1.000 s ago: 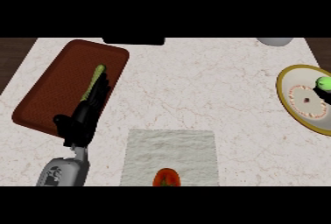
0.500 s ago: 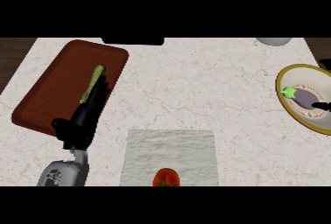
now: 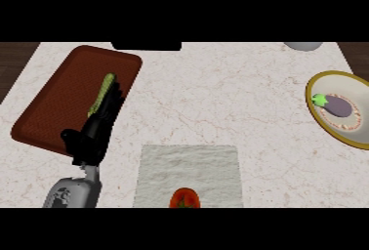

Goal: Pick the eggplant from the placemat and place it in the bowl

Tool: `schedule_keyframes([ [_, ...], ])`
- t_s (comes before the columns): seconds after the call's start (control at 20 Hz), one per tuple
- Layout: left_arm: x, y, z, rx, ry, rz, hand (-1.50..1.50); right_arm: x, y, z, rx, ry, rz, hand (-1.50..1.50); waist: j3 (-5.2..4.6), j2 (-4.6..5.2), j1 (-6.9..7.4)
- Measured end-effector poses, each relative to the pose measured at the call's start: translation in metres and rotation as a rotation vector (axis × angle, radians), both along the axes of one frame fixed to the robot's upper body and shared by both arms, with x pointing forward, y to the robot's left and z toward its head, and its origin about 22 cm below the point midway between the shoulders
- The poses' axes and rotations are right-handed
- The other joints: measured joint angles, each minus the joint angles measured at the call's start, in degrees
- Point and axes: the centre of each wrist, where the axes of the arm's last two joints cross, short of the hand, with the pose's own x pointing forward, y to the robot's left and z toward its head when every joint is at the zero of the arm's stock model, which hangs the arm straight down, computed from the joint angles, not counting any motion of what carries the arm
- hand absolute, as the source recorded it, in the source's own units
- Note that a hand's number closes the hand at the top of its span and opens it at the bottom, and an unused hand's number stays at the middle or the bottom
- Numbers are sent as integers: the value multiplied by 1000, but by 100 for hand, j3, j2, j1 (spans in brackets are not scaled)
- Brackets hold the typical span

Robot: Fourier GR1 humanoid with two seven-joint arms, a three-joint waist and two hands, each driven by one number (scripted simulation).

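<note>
Eggplant (image 3: 340, 106) now lies loose in bowl (image 3: 317, 115) at right edge; half second ago my right hand was over it there, now gone from view. Judge placing done, release complete. My left hand (image 3: 92, 138) stretched far-left over brown placemat (image 3: 51, 107), fingers straight, beside green vegetable (image 3: 105, 88), holding nothing. White cloth (image 3: 190, 168) near centre, red tomato (image 3: 184, 199) on its near edge.

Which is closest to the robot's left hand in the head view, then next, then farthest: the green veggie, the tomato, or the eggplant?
From the left hand:
1. Green veggie, on the brown mat right at its fingers.
2. Tomato, bottom edge, on the white cloth.
3. Eggplant, far right, in the bowl.
</note>
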Motion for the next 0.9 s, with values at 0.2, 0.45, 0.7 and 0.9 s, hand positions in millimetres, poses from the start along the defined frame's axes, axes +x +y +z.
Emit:
schedule_keyframes([
  [0.2,-3,4,2,0,-6,-2,0,-17,-20,4,80,31,-31,-150,3,1,5],
  [0.45,0,4,-4,0,-3,3,0,-43,-46,16,138,77,-44,-150,8,14,-38],
  [0.7,-2,2,-4,-2,-4,3,0,-58,-56,12,152,103,-43,-150,18,14,-33],
  [0.9,1,0,2,-8,-1,8,0,-69,-59,4,140,128,-37,-150,20,6,-51],
])
